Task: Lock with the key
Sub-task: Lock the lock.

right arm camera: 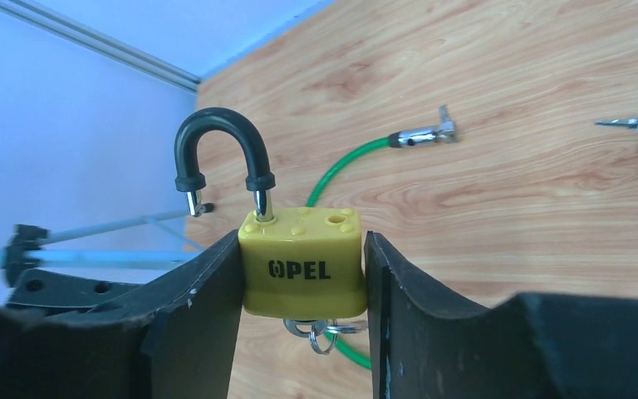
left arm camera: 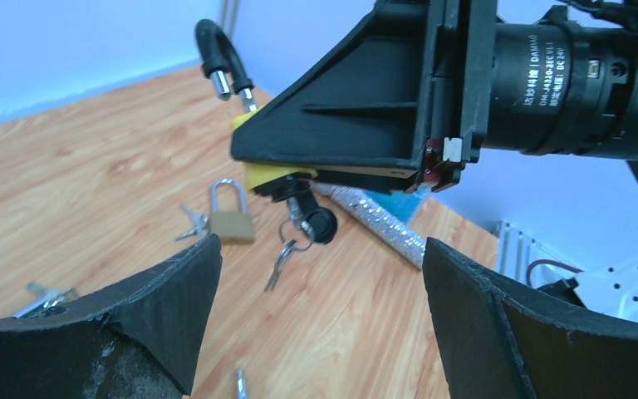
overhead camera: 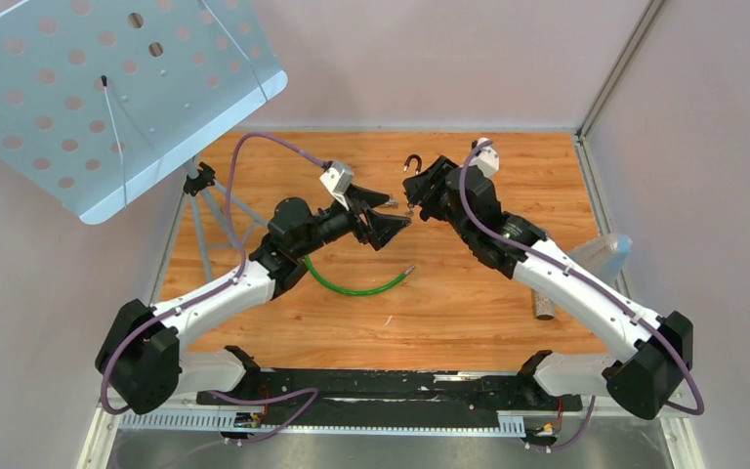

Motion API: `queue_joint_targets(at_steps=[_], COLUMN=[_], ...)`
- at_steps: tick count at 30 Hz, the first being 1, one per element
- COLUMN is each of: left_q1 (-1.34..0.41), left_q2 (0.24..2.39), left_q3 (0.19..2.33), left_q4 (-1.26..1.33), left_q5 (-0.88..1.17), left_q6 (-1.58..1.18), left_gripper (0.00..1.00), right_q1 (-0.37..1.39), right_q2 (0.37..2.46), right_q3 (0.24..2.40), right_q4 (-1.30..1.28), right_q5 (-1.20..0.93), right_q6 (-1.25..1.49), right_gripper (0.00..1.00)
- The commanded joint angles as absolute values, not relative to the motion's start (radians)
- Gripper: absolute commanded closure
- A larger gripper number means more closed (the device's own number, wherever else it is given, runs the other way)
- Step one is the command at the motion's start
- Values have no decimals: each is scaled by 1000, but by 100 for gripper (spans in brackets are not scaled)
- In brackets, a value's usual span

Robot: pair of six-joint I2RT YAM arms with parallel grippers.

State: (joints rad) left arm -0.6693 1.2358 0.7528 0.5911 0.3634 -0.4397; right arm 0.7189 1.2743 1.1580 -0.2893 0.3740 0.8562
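My right gripper [right arm camera: 303, 278] is shut on a yellow OPEL padlock [right arm camera: 303, 262] and holds it above the table. Its black-sleeved shackle [right arm camera: 220, 150] is open: one leg sits in the body, the other hangs free. In the left wrist view a black-headed key [left arm camera: 320, 223] sticks out of the padlock's underside [left arm camera: 257, 174], with a ring and spare key [left arm camera: 281, 259] dangling. My left gripper [left arm camera: 322, 249] is open and empty, facing the key from a short way off. From above, the left gripper [overhead camera: 397, 215] and right gripper [overhead camera: 415, 200] nearly meet mid-table, with the shackle [overhead camera: 412, 161] pointing away.
A small brass padlock [left arm camera: 231, 220] and loose keys [left arm camera: 46, 293] lie on the wooden table. A green cable [overhead camera: 352, 286] lies under my left arm. A silver glitter cylinder [overhead camera: 544, 308] lies by my right arm. A perforated music stand [overhead camera: 107, 88] overhangs the far left.
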Motion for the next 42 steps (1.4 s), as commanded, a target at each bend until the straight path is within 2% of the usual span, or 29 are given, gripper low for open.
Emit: queue_joint_targets(at_steps=[1, 7, 15, 29, 31, 34, 38, 42], left_q1=[-704, -718, -749, -838, -855, -881, -919, -941], left_q2=[1249, 1293, 1405, 1514, 1536, 1563, 1590, 1608], left_q3=[797, 778, 799, 809, 818, 821, 806, 782], left_q4=[725, 814, 957, 1144, 1151, 1171, 1274, 1371], left_q5=[351, 224, 173, 14, -9, -96, -221, -267], left_q6=[-405, -478, -507, -469, -457, -433, -413, -396], left_gripper=[5, 11, 12, 17, 21, 34, 43, 46], right_q1=[730, 730, 730, 730, 728, 728, 727, 729], right_q2=[1198, 1161, 1145, 1115, 1113, 1109, 1106, 1105], right_q3=[1157, 1139, 1132, 1082, 1081, 1076, 1068, 1062], right_q4=[-190, -211, -262, -249, -247, -246, -245, -245], right_q5=[398, 388, 353, 319, 315, 316, 317, 326], right_q6=[975, 1100, 1266, 1362, 1367, 1378, 1389, 1393], right_gripper=[67, 66, 64, 64, 64, 64, 64, 64])
